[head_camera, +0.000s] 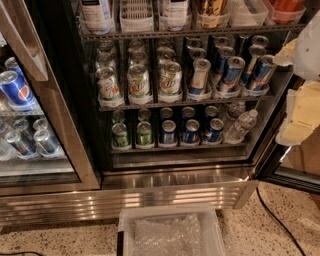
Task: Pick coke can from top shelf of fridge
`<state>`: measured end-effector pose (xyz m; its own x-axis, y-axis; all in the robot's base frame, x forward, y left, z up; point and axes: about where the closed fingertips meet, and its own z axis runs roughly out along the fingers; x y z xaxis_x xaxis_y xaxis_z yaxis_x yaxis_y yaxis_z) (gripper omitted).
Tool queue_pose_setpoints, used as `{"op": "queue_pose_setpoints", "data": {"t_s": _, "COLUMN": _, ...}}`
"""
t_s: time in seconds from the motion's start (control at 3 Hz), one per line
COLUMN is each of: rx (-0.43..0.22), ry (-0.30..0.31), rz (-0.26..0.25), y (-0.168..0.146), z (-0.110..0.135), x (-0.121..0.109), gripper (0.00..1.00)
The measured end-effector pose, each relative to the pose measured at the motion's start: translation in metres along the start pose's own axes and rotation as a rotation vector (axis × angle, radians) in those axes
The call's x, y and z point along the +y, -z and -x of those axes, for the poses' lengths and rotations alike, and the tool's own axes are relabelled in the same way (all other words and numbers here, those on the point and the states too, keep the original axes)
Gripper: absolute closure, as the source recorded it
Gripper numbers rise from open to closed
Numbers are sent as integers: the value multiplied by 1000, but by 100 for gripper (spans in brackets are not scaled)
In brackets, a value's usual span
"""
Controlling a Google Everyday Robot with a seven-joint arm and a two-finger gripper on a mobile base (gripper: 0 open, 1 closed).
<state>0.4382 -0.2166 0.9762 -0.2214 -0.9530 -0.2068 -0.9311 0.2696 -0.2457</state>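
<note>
A: Where does the coke can (286,8) sit from your pincer (299,114)?

B: Well above your pincer and a touch further into the fridge (175,187). You see only its red lower part, standing in the end clear bin (272,19) on the top shelf (150,34), cut off at the top of your view.

A: And the pincer itself?

B: It hangs pale and cream-coloured at the right side of the open doorway, well apart from the can. It is released and holds nothing.

A: What lies nearest it?

B: The blue-and-silver cans (252,70) on the rack (240,96) just beside it, toward the interior. A water bottle (242,125) leans tilted one rack lower, near the pincer's lower end. Far beneath it, a clear tub (170,232) sits on the floor (250,235) before the fridge.
</note>
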Motion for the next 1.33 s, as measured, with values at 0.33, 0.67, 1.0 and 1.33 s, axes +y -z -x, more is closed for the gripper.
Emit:
{"op": "queue_pose_setpoints", "data": {"t_s": 0.33, "rx": 0, "ry": 0, "rz": 0, "y": 0, "z": 0, "x": 0, "gripper": 0}}
{"op": "queue_pose_setpoints", "data": {"t_s": 0.67, "rx": -78, "ry": -46, "rz": -37, "y": -5, "z": 6, "x": -15, "gripper": 0}}
{"op": "queue_pose_setpoints", "data": {"t_s": 1.0, "rx": -246, "ry": -184, "rz": -92, "y": -10, "z": 5, "x": -29, "gripper": 0}}
{"op": "queue_pose_setpoints", "data": {"t_s": 1.33, "rx": -330, "ry": -208, "rz": -146, "y": 3, "z": 20, "x": -42, "gripper": 0}}
